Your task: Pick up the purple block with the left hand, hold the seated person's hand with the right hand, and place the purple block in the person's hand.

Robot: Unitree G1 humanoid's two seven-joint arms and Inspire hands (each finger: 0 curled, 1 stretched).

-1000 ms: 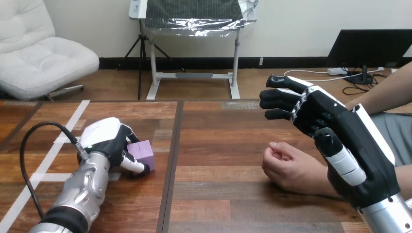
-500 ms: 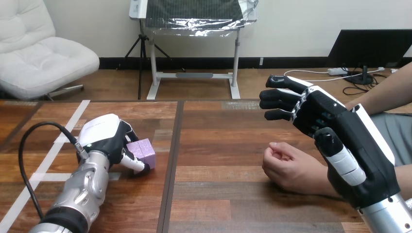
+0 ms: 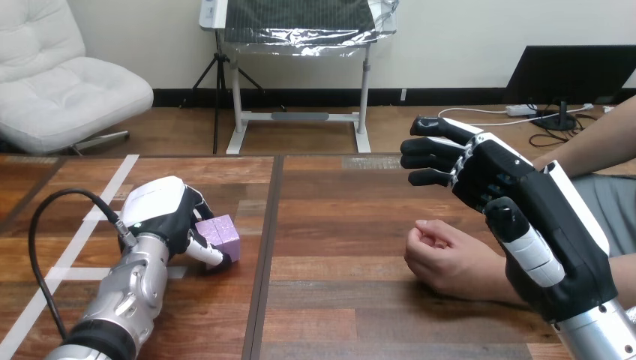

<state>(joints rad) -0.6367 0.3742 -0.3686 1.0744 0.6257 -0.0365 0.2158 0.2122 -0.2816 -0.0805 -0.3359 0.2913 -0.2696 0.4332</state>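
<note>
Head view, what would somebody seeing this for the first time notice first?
The big black-and-white right hand at the view's right, open and raised off the table, close to the person's hand, which rests loosely curled on the wooden table. Next, at the left, the left hand curled round the purple block, which sits on the table.

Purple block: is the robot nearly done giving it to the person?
Not nearly. Done: nothing finished yet. In hand: the left hand has its fingers curled round the purple block, which looks to sit on the table, not yet lifted. The right hand hovers open beside the person's hand, not holding it. Remaining: lift the block, hold the person's hand, place the block in it.
</note>
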